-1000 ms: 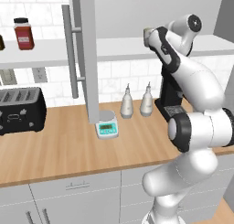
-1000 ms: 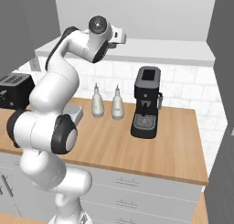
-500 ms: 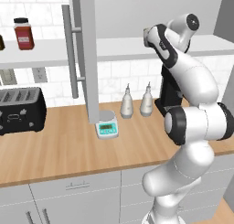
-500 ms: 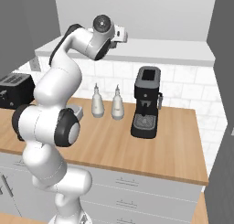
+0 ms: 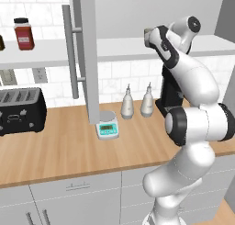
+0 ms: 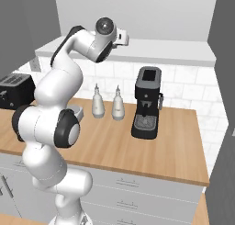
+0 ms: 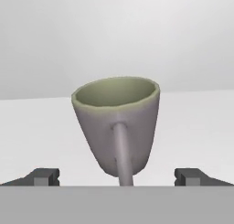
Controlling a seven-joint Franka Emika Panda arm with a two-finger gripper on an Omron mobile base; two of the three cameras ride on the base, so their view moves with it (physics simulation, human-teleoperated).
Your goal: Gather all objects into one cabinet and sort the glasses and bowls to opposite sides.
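i saw the dull grey-green handled mug (image 7: 117,127) upright and empty on the thick white shelf board (image 7: 41,136), handle facing my gripper (image 7: 117,176), jaws wide apart, holding nothing.

Even, diffuse rendered light fills all views, bright and without glare. No shadows lie under the shelf board (image 5: 119,49) or behind the bottles (image 6: 108,104). Edges look slightly soft and low in resolution. The mug (image 7: 118,127) close to the hand camera appears stretched, shaded below.
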